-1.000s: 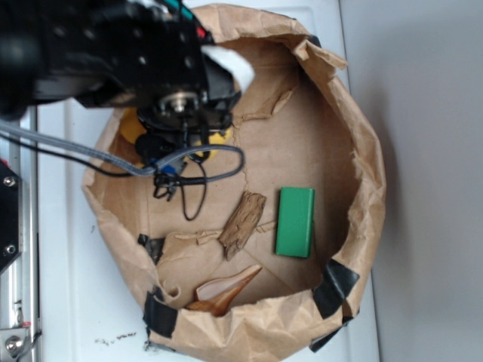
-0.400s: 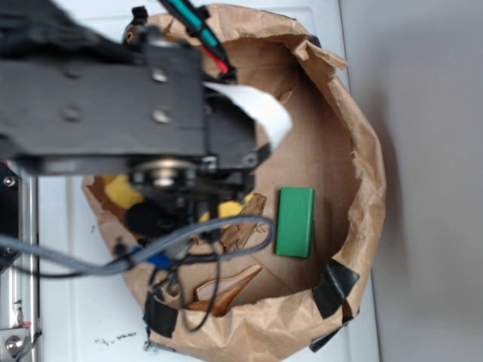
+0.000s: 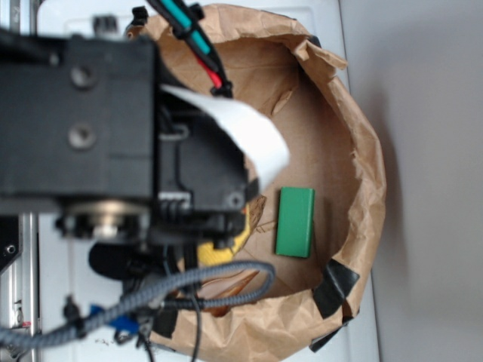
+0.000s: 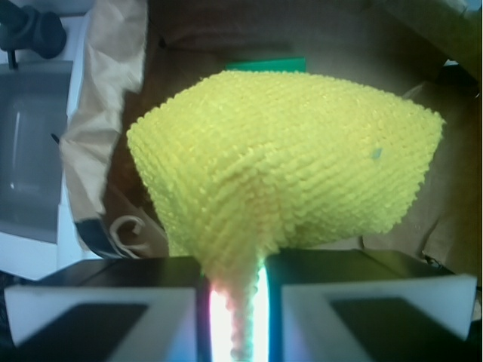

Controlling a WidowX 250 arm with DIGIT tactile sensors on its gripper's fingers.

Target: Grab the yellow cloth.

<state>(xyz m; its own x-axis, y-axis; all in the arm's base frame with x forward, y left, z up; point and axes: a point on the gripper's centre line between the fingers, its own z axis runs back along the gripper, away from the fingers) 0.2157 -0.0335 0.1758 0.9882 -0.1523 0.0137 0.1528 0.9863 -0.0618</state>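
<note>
The yellow cloth (image 4: 287, 173) fills the space right in front of the jaws. Past it sits a green block (image 4: 266, 65), with paper bag (image 4: 106, 113) walls on both sides.

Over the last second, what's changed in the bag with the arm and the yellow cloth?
The arm rose toward the exterior camera and swung from the bag's upper left toward its lower middle, carrying the yellow cloth along. The gripper is pinched shut on a fold of it, the cloth hanging bunched from the fingers. The green block and the paper bag stayed put.
</note>
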